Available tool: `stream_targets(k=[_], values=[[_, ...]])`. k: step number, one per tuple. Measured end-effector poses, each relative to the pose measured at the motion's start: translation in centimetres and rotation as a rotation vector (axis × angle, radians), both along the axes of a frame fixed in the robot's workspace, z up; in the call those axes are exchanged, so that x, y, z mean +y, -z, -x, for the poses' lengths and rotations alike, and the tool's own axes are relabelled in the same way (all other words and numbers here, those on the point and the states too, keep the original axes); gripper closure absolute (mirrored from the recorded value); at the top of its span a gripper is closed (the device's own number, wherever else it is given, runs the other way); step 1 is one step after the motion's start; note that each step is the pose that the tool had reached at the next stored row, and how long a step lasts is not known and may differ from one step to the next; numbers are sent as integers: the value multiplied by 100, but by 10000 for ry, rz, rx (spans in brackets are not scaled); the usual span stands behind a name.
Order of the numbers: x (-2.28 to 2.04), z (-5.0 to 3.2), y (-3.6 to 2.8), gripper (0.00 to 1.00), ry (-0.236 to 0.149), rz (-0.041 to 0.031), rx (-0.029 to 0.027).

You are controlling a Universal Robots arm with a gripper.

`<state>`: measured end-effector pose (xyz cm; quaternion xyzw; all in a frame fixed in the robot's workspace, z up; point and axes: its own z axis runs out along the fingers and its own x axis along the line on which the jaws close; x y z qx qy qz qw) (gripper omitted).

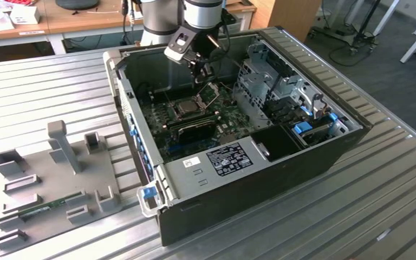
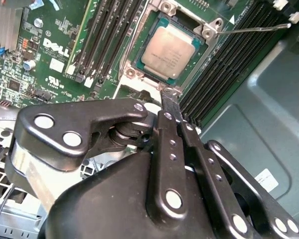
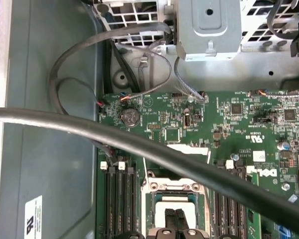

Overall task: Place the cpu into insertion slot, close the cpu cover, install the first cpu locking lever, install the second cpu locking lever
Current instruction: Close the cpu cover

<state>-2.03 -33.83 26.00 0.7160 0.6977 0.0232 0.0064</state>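
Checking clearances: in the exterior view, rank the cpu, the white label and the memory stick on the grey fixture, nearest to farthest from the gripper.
From the gripper:
1. cpu, just beneath it.
2. white label, at the case's near end.
3. memory stick, on the grey fixture, at the exterior view's left.

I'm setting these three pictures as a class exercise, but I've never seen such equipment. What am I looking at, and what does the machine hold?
The exterior view, from a separate camera, shows a robot arm reaching into an open computer case on a slatted metal table. A grey tray of holders lies at the exterior view's left. Both wrist views come from cameras riding on the arm and show the green motherboard. In the second wrist view the gripper hangs near the cpu, which already sits in the insertion slot. The gripper's fingers look closed, with nothing seen between them. The cpu cover stands open.
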Motion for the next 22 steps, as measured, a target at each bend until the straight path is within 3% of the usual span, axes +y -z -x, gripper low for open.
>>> stream_targets(k=[11, 22], values=[[0, -9, 0, 89, -2, 1, 0], [0, -99, 0, 89, -1, 1, 1]])
